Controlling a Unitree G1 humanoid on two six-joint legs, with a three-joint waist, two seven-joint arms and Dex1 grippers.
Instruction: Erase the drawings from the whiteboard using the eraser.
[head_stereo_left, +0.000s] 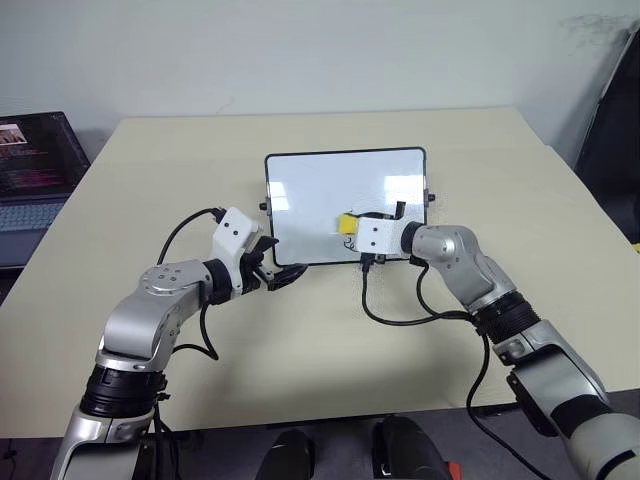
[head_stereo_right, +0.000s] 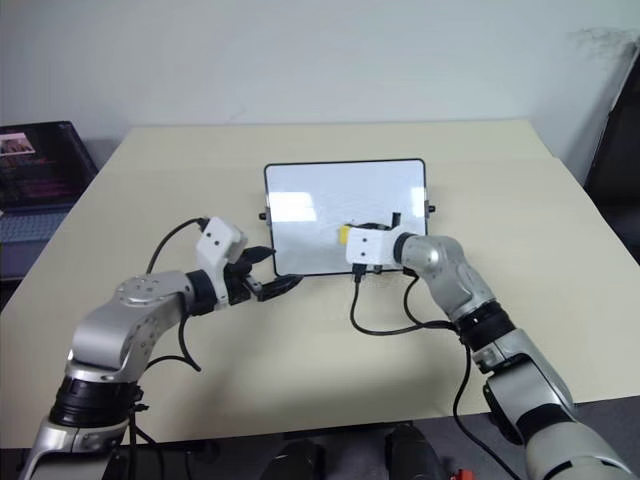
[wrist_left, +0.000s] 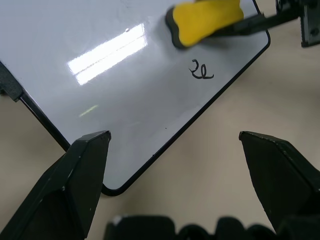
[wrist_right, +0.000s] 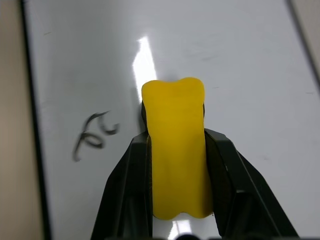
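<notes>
Plainly the wiping step is under way: on the tan surface (head_stereo_left: 330, 350) the whiteboard (head_stereo_left: 320, 200) lies toward the middle, nearer the far edge, and the right gripper (wrist_right: 175, 145), clamped on the yellow eraser (wrist_right: 175, 165), holds it over the board near its near edge. The left gripper (wrist_left: 175, 145) hovers with its fingers apart just off the board's near left corner, holding nothing. One scribble of the drawings (wrist_left: 200, 71) remains just beside the eraser; the next move probably calls for sliding the eraser over it. The wrist views show that mark clearly, while the head views show the whole layout.
</notes>
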